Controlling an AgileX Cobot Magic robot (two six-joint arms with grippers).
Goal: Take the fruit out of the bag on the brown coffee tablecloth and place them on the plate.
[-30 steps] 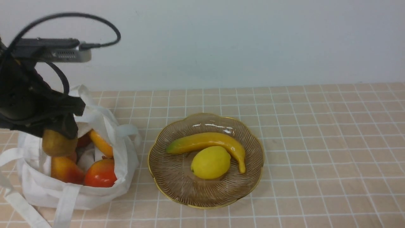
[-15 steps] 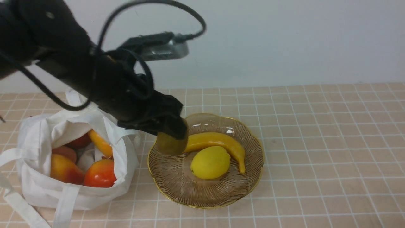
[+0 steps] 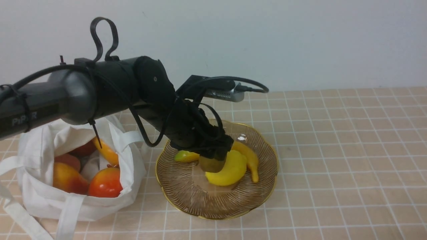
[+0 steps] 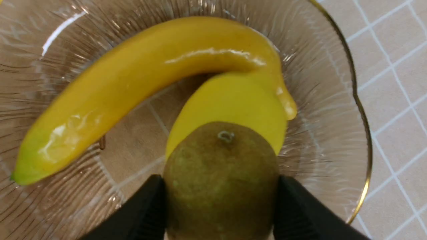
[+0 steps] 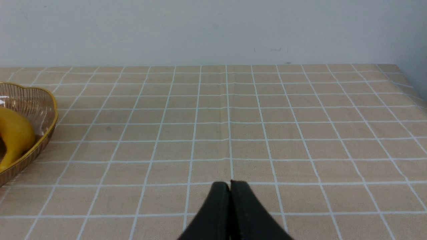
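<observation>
The left arm (image 3: 83, 96) stretches out level, then bends down at the wrist, so the left gripper (image 3: 212, 159) points downward. Its fingers (image 4: 146, 206) clamp a kiwi (image 4: 220, 180) from either side. The right gripper (image 5: 230, 188) has its two fingers pressed flat together.

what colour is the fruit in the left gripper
Olive-brown, slightly greenish: the kiwi shows best in the left wrist view.

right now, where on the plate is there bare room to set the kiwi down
Free: the plate's near half, between the lemon and the front rim, widest toward the bag. Crowded: centre and far right, where banana and lemon sit together, with the kiwi held over the lemon.
</observation>
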